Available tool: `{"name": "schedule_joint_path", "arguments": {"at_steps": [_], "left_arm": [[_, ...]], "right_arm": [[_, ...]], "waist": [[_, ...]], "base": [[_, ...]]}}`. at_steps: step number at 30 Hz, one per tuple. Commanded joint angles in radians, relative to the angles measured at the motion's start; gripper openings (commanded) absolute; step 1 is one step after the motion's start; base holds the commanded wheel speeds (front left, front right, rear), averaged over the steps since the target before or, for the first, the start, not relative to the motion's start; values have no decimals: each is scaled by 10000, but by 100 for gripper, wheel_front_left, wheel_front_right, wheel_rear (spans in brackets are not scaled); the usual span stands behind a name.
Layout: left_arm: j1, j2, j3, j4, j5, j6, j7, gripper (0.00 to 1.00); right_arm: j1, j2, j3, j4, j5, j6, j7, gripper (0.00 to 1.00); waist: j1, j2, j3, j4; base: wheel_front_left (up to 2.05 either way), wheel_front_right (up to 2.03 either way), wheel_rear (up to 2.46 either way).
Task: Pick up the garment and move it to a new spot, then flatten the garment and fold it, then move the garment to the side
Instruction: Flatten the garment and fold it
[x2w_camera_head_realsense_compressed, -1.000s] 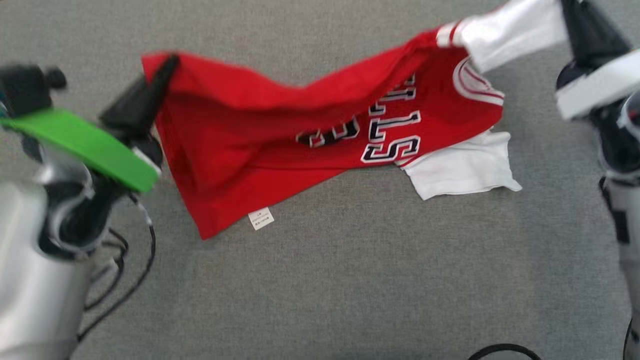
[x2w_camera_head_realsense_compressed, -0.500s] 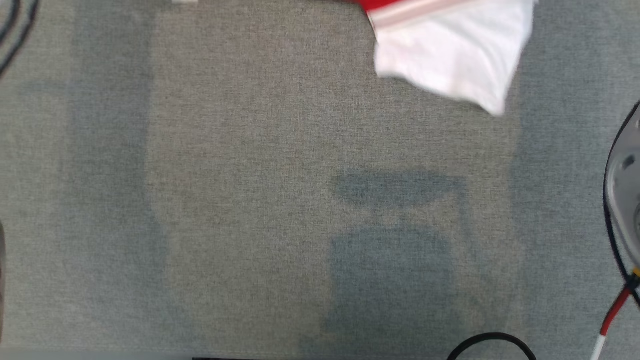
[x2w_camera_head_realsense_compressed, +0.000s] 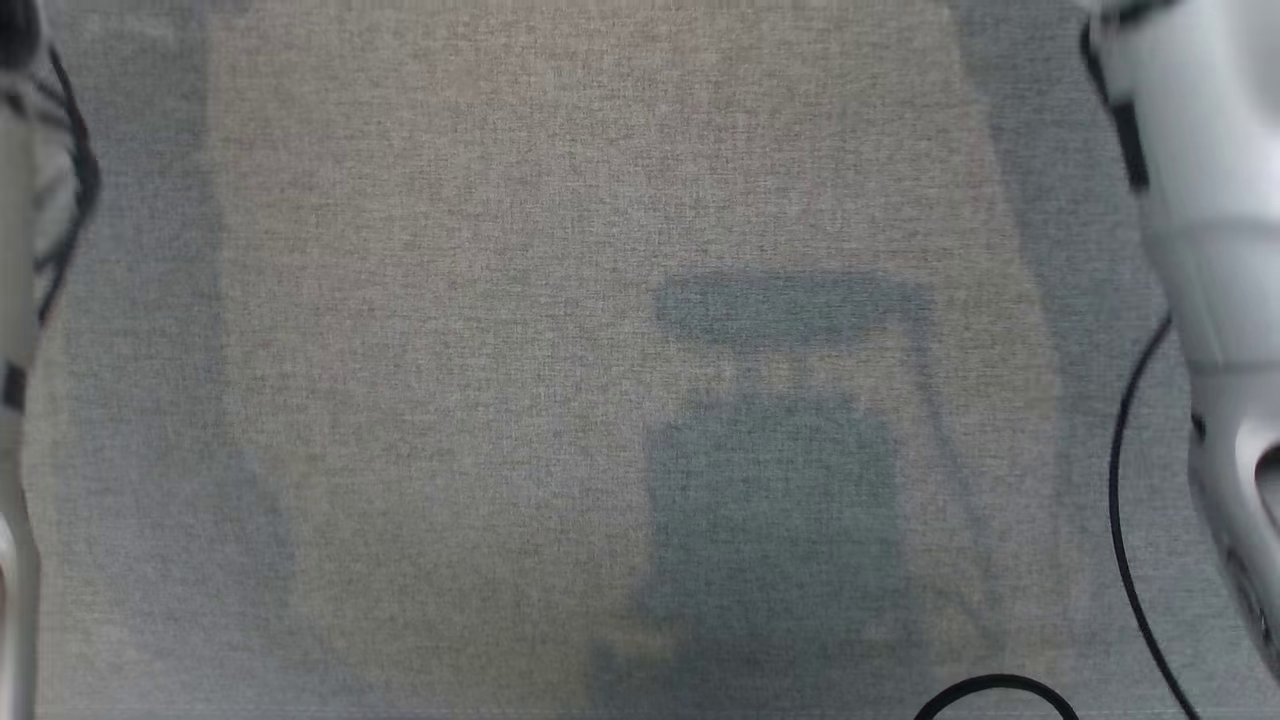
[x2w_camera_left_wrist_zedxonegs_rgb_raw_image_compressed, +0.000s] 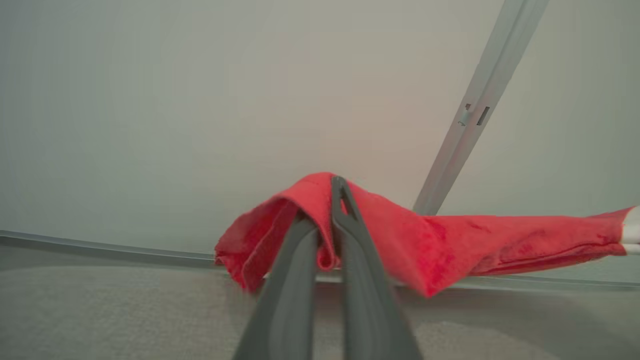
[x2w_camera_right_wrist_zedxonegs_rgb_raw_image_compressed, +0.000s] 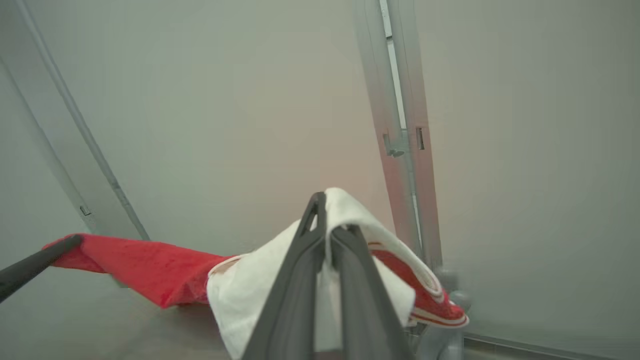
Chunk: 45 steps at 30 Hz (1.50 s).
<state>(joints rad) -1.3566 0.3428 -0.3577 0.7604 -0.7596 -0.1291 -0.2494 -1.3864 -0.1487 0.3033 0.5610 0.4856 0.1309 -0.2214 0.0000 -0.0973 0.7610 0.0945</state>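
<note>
The garment is soft red cloth, matt and faintly napped; its sleeve is smoother white cloth. The jaws of the left gripper and right gripper look like dark grey matt plastic. The grey surface is coarse, matt woven textile. At three o'clock in the head view, the pale forearm shell looks smooth and slightly glossy.

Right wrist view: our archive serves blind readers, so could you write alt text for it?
The right hand, shut, pinches the white part of a red-and-white garment, which stretches away to the lower left. Behind it stand a pale wall and an upright metal rail.
</note>
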Motion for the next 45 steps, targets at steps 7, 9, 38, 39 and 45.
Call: {"name": "schedule_joint_path", "arguments": {"at_steps": [7, 9, 38, 39, 45], "left_arm": [[4982, 1219, -857, -1899, -1838, -11, -19, 0], [6269, 1572, -1034, -2407, -1970, -9, -43, 0], [14934, 1838, -1583, -9243, -2561, 4320, 846, 0], [14699, 1901, -1569, -9253, -2577, 4327, 1001, 0], [12597, 2178, -1819, -8678, -2336, 4087, 2372, 0]], "right_arm": [[6363, -1674, -604, -2638, 1559, -6, -238, 0], [7858, -1817, -1018, -3225, 1737, -8, -191, 0], [15188, -1889, -2294, -6790, 3145, -3, 2653, 0], [14780, -1929, -2257, -6713, 3088, -3, 2789, 0], [12175, -1928, -1820, -5526, 2820, -3, 3436, 0]], "waist": [[0, -2, -2129, -116], [0, -2, -2693, -148], [0, -2, -4756, -372], [0, -2, -4680, -340], [0, -2, -4101, 11]], "base": [[0, 0, 0], [0, 0, 0], [0, 0, 0], [0, 0, 0], [0, 0, 0]]}}
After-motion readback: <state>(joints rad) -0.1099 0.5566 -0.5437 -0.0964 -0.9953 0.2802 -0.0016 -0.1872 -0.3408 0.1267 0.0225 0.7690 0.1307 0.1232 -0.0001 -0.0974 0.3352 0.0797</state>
